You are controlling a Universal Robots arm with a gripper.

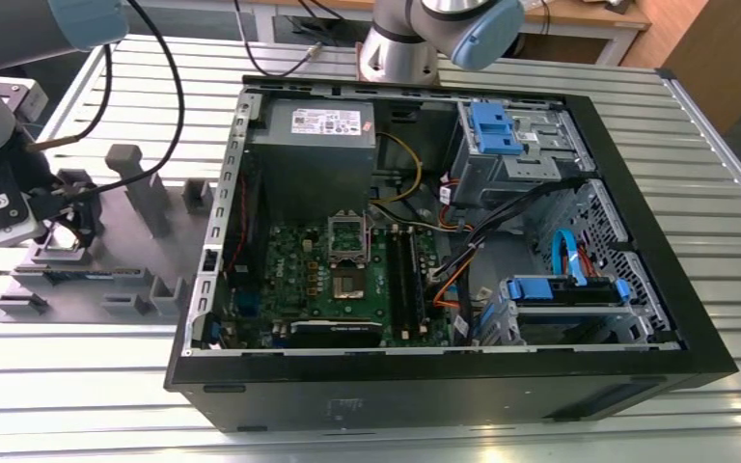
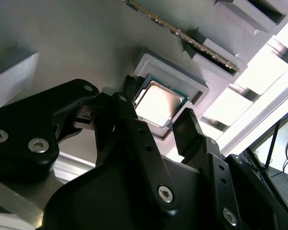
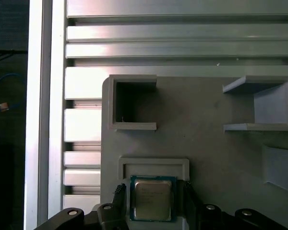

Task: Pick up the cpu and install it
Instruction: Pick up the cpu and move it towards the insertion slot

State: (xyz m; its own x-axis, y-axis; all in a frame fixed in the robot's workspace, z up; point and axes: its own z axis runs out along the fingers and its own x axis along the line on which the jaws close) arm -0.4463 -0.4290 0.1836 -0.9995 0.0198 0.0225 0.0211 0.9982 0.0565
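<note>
First wrist view: cpu point(image 3: 152, 200) lies flat in the grey fixture pocket point(image 3: 153, 164). Pincer point(image 3: 152, 188) is open and straddles it, not clamped. Probably light, stiff, fragile; take it by opposite edges.

Small square cpu point(image 3: 152, 200): smooth silver-grey metal top, soft sheen. Grey fixture plate point(image 3: 206, 143): matt plastic. Slatted table point(image 3: 182, 33): glossy metal.
</note>
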